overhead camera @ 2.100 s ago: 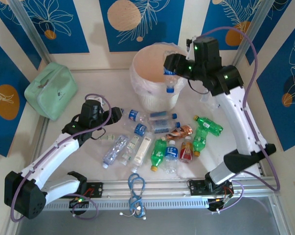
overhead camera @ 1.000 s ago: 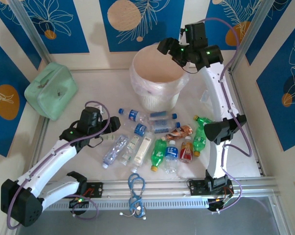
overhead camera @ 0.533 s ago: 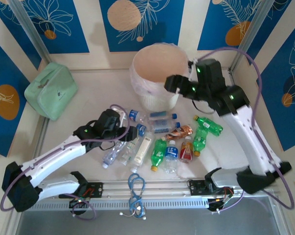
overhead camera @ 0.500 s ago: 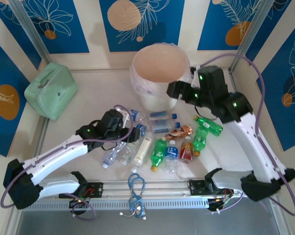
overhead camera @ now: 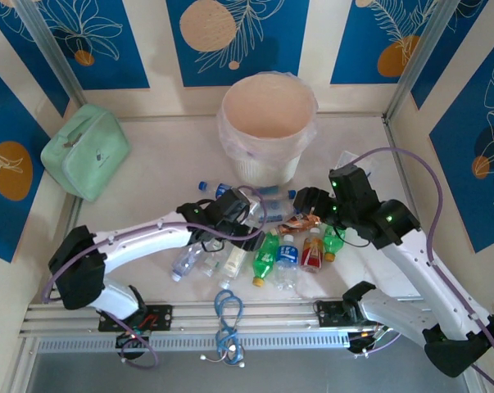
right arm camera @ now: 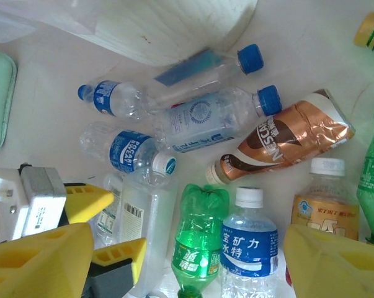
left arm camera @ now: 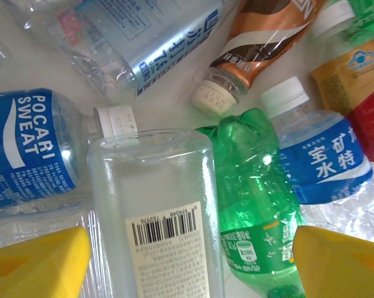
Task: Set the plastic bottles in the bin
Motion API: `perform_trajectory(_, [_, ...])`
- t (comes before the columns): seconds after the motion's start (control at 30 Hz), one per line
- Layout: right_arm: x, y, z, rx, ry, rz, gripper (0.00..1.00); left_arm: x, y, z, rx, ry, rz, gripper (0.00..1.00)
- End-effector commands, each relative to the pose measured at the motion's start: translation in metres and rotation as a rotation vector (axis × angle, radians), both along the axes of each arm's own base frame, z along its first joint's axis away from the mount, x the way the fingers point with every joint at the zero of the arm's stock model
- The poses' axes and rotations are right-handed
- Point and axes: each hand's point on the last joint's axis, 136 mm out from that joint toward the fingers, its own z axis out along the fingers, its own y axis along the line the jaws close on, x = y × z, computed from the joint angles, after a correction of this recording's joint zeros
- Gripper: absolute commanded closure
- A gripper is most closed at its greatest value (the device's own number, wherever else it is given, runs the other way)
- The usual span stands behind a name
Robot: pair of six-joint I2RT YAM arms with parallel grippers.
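Hovering above a clear, flat-sided plastic bottle (left arm camera: 155, 205) among other bottles (left arm camera: 323, 161) near the round cream bin (overhead camera: 267, 160), the left gripper (left arm camera: 190, 267) gapes empty, like the right gripper (right arm camera: 187, 261); likely light, slick, crushable, so grip mid-body.

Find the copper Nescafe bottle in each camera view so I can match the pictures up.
Top external: the copper Nescafe bottle lies in the middle of the pile, right of centre.
Left wrist: top edge, right of centre, neck pointing down-left.
Right wrist: right of centre, neck pointing down-left.
Shared landmark: the green bottle whose end sits just below that neck.
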Motion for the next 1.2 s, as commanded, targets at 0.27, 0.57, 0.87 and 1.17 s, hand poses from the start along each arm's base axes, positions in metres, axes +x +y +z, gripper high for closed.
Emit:
perform_trajectory(0.27, [-0.001, -0.003, -0.004, 0.025, 0.017, -0.036, 0.2, 0.016, -0.006, -0.01, 0.094, -0.014, 0.022, 0.18])
perform_trajectory(0.57, [-0.003, -0.004, -0.009, 0.027, 0.029, -0.039, 0.19, 0.019, -0.004, -0.02, 0.136, -0.014, 0.026, 0.21])
perform_trajectory(0.87, [0.0, -0.002, -0.007, 0.039, 0.028, -0.038, 0.19, 0.02, -0.005, -0.028, 0.152, -0.003, 0.029, 0.28])
perform_trajectory(1.17, [0.0, -0.004, -0.008, 0.035, 0.032, -0.043, 0.19, 0.021, -0.007, -0.03, 0.156, 0.004, 0.03, 0.36])
